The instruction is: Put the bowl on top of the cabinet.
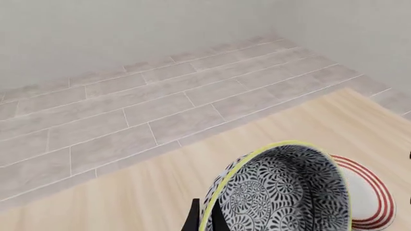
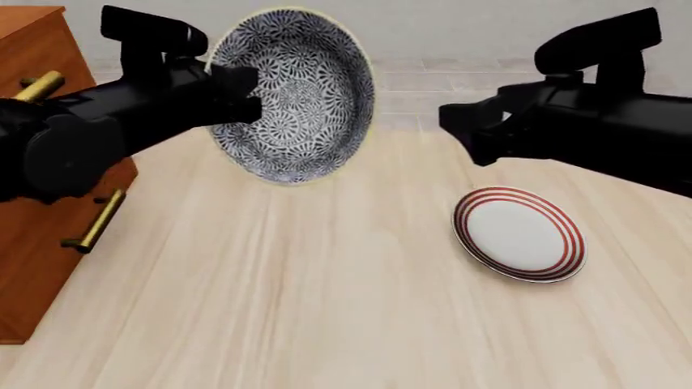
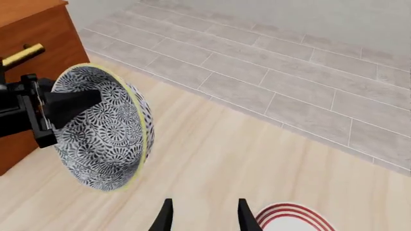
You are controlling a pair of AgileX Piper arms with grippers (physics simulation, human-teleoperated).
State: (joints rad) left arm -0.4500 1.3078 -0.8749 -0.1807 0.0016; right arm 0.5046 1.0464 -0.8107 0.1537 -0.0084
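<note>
Above the table (image 2: 271, 324), bowl (image 2: 292, 93) on edge, mouth toward camera, clenched in left gripper (image 2: 240, 89).

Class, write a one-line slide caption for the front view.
Left pincer holds the patterned bowl tipped on edge in the air beside the cabinet; a red-ringed plate lies on the table.

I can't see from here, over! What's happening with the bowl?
Left end effector shut on bowl, lifted and tipped sideways. Right end effector open, empty. Cabinet at left, nothing between.
</note>
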